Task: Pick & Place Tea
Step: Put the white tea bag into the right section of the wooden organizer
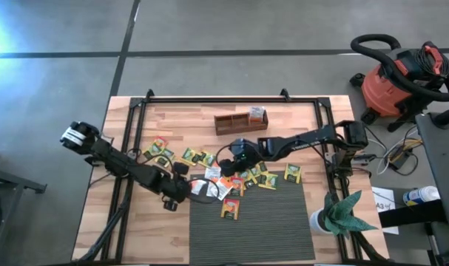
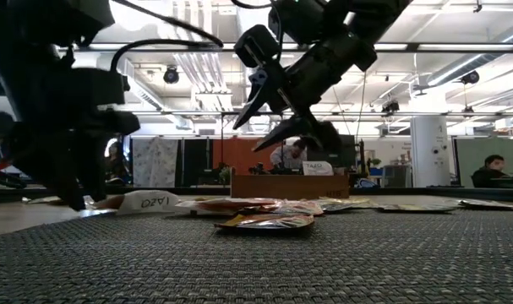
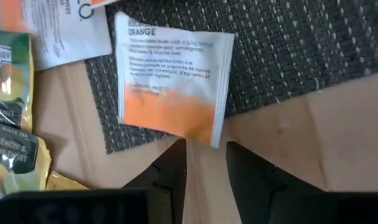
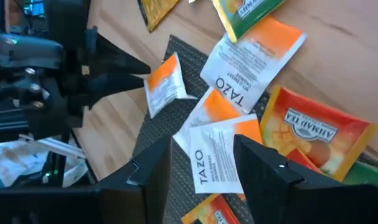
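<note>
Over the tea pile at mid-table, both grippers hang close together.

Left gripper (image 1: 188,186), at eight o'clock of the pile, has its jaws apart, tips at the edge of a white-and-orange sachet (image 3: 171,84) on the grey mat (image 1: 276,222). Right gripper (image 1: 231,164), jaws apart and empty, hovers above the scattered tea sachets (image 1: 239,179). Wooden tray (image 1: 241,120) sits at twelve o'clock, well apart.

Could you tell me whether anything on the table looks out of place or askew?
Yes. The tea sachets lie scattered across the wood and the mat's edge, several overlapping at odd angles. One white-and-orange sachet sits tilted, half off the mat's corner, just ahead of the open left pincer. The wooden tray holds only one.
</note>
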### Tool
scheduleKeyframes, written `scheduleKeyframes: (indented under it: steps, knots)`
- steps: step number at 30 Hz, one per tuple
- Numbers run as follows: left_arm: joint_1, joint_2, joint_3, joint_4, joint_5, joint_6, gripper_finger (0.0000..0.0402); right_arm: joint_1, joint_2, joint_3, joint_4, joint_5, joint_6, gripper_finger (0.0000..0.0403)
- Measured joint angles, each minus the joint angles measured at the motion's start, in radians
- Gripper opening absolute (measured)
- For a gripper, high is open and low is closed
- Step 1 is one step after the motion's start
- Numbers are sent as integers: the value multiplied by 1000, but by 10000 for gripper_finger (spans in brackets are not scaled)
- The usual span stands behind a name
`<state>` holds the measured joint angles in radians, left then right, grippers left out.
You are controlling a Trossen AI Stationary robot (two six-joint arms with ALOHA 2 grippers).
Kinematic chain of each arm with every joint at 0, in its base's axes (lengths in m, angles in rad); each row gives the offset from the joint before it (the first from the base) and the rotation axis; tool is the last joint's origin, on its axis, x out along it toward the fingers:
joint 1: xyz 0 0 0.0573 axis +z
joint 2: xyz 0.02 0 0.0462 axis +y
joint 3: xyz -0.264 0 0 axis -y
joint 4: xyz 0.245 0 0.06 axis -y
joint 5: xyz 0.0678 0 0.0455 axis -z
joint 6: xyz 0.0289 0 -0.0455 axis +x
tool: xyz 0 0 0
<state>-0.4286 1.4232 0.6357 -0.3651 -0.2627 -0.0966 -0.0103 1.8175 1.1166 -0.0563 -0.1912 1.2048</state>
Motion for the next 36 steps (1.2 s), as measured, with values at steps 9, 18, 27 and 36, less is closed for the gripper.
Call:
scheduleKeyframes:
  steps: [9,18,27,36]
  knots:
    - [3,2,0,147,-34,-26,108,27,0,-28,82,0,9,169]
    - [-9,-5,0,95,-43,-111,108,55,0,-30,97,5,0,169]
    - [-64,-2,-1,125,-137,-111,108,54,0,-31,97,11,-30,169]
    - [-86,-2,-2,129,-199,-123,108,54,0,-33,96,11,-42,169]
